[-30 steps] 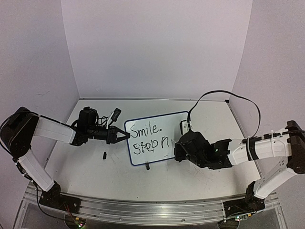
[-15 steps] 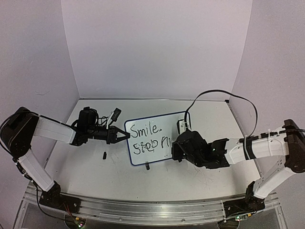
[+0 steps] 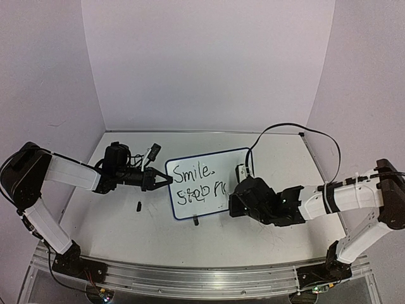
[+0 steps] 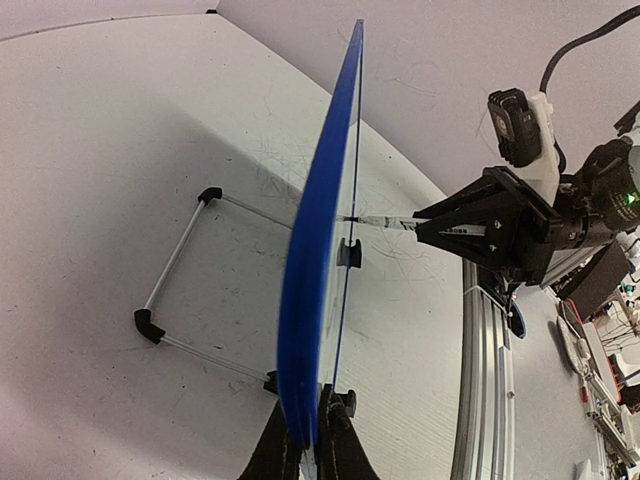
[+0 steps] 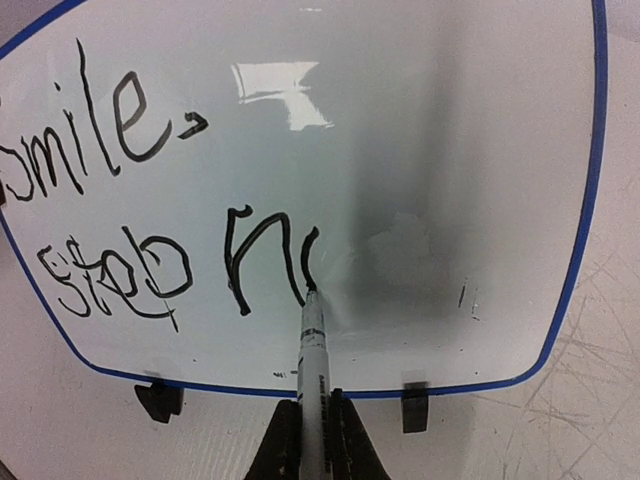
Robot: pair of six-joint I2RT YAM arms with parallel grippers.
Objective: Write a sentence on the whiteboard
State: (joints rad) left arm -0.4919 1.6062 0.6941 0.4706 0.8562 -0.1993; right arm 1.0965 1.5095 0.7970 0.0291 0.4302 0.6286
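The whiteboard (image 3: 231,163) stands tilted on its black clip feet mid-table, blue rim all round. My left gripper (image 3: 166,180) is shut on its left edge; the left wrist view shows the board edge-on (image 4: 322,240) between the fingers of that gripper (image 4: 312,440). The sentence (image 3: 196,182) reads "Smile." above "Stop n" plus one fresh curved stroke (image 5: 230,260). In front of the board's right half, my right gripper (image 3: 233,201) (image 5: 313,425) is shut on a white marker (image 5: 312,360). The marker's tip touches the board (image 5: 450,120) at the foot of that stroke.
A small black cap (image 3: 138,206) lies on the table left of the board. A black-and-white camera (image 3: 152,152) sits on the left gripper. A wire stand (image 4: 175,270) props the board from behind. The metal rail (image 3: 190,275) runs along the near edge.
The right gripper has shifted slightly left and down with the marker, and a new curved stroke has appeared after the "n". The left arm and the board have not moved.
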